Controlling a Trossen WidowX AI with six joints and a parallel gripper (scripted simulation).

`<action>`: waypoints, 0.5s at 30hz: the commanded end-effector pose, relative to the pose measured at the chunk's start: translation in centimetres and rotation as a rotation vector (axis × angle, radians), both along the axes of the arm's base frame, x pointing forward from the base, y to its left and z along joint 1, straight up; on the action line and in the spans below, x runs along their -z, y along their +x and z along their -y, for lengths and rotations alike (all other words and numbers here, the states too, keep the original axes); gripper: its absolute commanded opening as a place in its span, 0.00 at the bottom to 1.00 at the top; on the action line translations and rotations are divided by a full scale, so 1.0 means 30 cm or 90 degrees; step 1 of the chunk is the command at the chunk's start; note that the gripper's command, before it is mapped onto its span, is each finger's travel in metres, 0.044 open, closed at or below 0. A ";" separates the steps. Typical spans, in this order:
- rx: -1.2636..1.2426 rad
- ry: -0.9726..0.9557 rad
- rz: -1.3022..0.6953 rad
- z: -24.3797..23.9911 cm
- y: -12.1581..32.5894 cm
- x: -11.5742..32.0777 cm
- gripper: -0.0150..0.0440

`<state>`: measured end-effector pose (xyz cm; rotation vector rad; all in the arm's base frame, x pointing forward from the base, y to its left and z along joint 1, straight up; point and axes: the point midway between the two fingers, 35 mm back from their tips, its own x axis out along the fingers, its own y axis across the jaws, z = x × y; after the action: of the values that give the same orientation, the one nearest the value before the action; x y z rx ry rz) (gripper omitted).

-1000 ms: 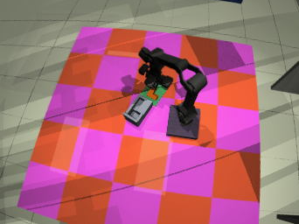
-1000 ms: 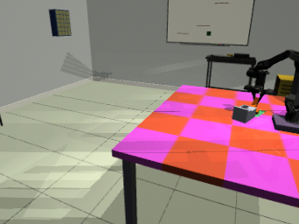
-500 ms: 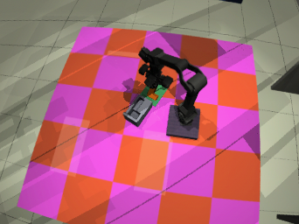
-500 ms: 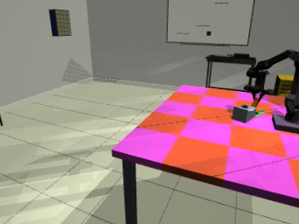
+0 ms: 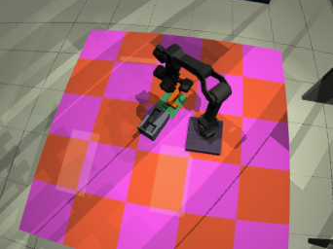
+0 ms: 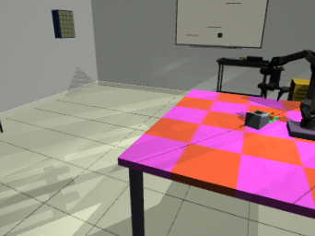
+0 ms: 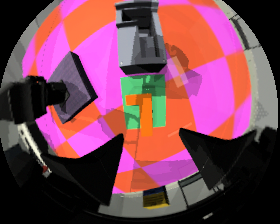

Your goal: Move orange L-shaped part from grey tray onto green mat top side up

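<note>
Fingers: mine, standing wide apart and holding nothing; in the wrist view the two dark tips are framing the lower edge of the picture, with a gap between them and the table.

Orange part [image 7: 141, 115]: lying on the green mat [image 7: 160, 106] directly below my fingers, out of its pocket. It is showing as a long bar with a short arm to one side. I am judging it to be lying flat, though I cannot tell from these views whether its top side is up. The lower end of the bar is reaching to the mat's near edge, and may be running a little past it.

Grey tray [image 7: 141, 37]: sitting just beyond the mat, touching or nearly touching its far edge; the pocket is looking vacant.

Arm base [image 5: 204, 135]: standing on the table [image 5: 146, 196], near the tray and mat.

Step in hand: the release. I am judging the press, pinch, lift and placing as done.

Next move: calling only for a straight rise with fingers kept wide, so that neither tip is brushing the part and shifting it off the mat.
</note>
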<state>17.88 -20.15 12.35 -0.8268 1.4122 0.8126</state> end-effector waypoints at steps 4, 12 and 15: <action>-0.002 -0.009 0.008 -0.008 -0.007 -0.137 0.93; 0.000 -0.013 0.012 -0.002 -0.002 -0.120 0.93; 0.000 -0.013 0.012 -0.002 -0.002 -0.120 0.93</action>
<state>17.80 -20.07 15.97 -0.8469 1.4067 0.7901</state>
